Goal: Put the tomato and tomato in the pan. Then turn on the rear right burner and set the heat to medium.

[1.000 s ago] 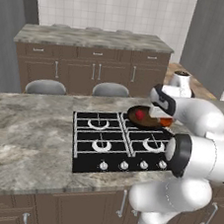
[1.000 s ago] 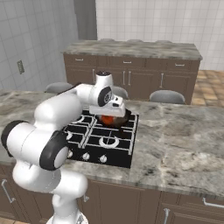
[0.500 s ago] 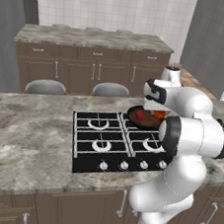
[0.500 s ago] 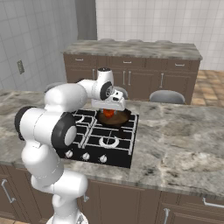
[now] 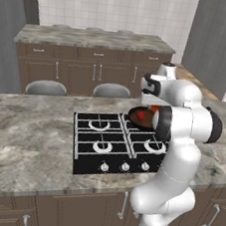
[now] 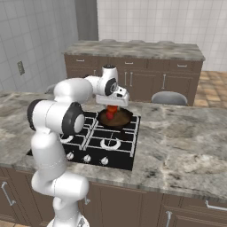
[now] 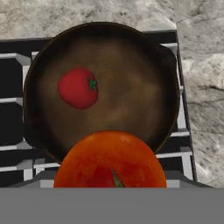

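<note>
Pincer: clasping glossy orange-red round tomato, directly above round dark-brown black-rimmed frying pan holding one red tomato.

Open brown floor shows across most of the round dark frying pan; one small red tomato takes its left side, a larger orange-red tomato hangs above the near rim.
</note>
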### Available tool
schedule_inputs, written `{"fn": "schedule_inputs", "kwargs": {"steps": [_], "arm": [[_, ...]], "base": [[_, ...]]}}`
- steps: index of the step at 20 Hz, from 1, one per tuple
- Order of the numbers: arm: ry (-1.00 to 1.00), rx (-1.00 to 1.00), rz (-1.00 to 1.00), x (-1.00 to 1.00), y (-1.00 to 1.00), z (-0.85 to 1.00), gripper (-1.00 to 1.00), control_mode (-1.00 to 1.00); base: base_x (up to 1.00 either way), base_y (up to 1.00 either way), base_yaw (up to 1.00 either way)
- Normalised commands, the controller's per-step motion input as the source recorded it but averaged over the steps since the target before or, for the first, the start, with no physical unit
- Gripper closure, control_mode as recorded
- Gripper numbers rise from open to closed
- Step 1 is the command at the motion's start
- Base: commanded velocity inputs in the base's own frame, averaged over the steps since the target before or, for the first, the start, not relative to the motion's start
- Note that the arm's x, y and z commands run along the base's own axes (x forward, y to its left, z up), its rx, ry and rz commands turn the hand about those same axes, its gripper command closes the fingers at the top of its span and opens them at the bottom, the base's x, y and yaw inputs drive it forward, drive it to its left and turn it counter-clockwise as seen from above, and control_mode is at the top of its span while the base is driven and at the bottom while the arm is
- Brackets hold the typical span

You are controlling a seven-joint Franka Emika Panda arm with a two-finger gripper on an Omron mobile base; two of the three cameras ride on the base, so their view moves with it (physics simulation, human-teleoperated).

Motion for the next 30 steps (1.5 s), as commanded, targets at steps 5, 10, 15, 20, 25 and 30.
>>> {"fn": "schedule_inputs", "kwargs": {"steps": [5, 10, 15, 20, 25, 30], "arm": [[0.00, 0.05, 0.05, 0.33, 0.00, -0.13, 1.00, -1.00], [0.06, 0.00, 0.03, 0.08, 0.00, -0.30, 1.00, -1.00], [0.02, 0.00, 0.02, 0.18, 0.00, -0.34, 1.00, -1.00], [0.00, 0.00, 0.03, 0.30, 0.00, -0.25, 1.00, -1.00], [0.01, 0.00, 0.01, 0.25, 0.00, -0.22, 1.00, -1.00], [0.01, 0.00, 0.00, 0.00, 0.00, -0.27, 1.00, -1.00]], "base": [[0.00, 0.00, 0.00], [0.00, 0.00, 0.00], [0.00, 0.00, 0.00], [0.00, 0.00, 0.00], [0.00, 0.00, 0.00], [0.00, 0.00, 0.00]]}}
